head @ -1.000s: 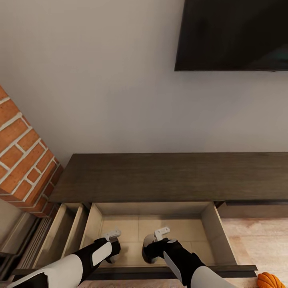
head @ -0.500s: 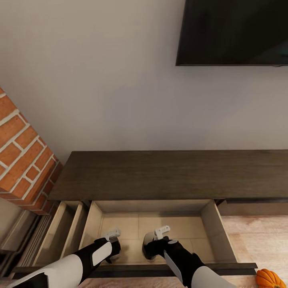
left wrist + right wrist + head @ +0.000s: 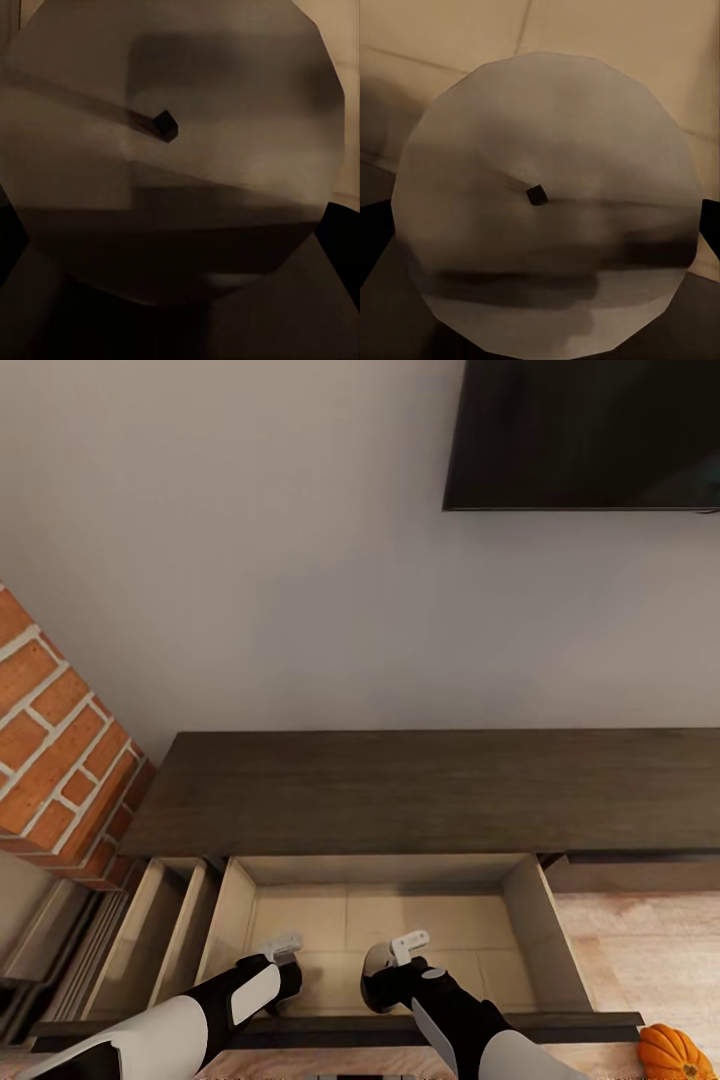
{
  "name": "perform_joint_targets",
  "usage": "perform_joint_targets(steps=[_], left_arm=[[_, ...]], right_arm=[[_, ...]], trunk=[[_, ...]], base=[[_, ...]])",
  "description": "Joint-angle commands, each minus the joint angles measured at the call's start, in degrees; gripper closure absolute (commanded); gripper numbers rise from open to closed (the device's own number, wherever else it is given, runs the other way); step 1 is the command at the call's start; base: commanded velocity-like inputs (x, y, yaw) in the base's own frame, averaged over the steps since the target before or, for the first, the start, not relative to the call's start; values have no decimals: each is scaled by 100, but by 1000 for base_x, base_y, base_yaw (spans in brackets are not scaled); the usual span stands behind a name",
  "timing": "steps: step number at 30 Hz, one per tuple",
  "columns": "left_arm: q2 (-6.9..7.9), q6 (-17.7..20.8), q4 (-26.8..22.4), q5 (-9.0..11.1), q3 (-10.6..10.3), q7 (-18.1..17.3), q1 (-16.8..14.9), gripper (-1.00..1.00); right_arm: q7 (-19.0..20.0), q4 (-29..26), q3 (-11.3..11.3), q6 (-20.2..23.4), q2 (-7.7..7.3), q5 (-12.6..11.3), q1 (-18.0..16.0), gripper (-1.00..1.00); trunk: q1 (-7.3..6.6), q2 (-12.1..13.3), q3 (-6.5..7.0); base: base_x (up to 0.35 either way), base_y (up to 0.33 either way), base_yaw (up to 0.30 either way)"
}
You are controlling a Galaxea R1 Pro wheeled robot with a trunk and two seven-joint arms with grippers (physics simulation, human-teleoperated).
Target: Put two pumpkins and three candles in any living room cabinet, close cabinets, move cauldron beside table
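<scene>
The dark-brown cabinet (image 3: 420, 790) stands against the wall with a wide drawer (image 3: 420, 920) pulled out, its pale beige inside showing. Both arms reach down into that drawer. The left gripper (image 3: 283, 972) is shut on a grey candle (image 3: 172, 165), whose flat top and small wick sit close in the left wrist view. My right gripper (image 3: 385, 975) is shut on another candle (image 3: 547, 217); its pale side (image 3: 373, 963) shows beside the wrist in the head view. One orange pumpkin (image 3: 675, 1052) lies on the floor right of the drawer front.
A narrow drawer (image 3: 160, 940) left of the wide one also stands open. A brick column (image 3: 50, 740) rises at the left, close to the cabinet's end. A dark TV (image 3: 585, 435) hangs on the wall above. Wood floor (image 3: 650, 960) runs to the right.
The whole head picture has shifted slightly, so the camera moved. Both arms stay in the drawer, almost in the same place, each with its candle.
</scene>
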Motion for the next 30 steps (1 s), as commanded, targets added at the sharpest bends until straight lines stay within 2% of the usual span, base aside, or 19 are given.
perform_joint_targets(steps=[1,8,20,30], left_arm=[[1,3,4,53,-2,1,3,100],[3,-14,4,51,-2,1,3,100],[-7,-58,-9,51,-2,-8,-8,100],[-8,-84,-12,51,-2,-16,-63,100]], right_arm=[[3,2,-3,-1,0,-2,0,100],[2,-1,-3,-27,-7,22,0,100],[2,-8,1,-424,-17,46,0,100],[2,-111,1,-441,-20,67,0,100]], trunk=[[0,0,-10],[0,0,-74],[0,0,-183],[0,0,-274]], base=[[0,0,0],[0,0,0],[0,0,0],[0,0,0]])
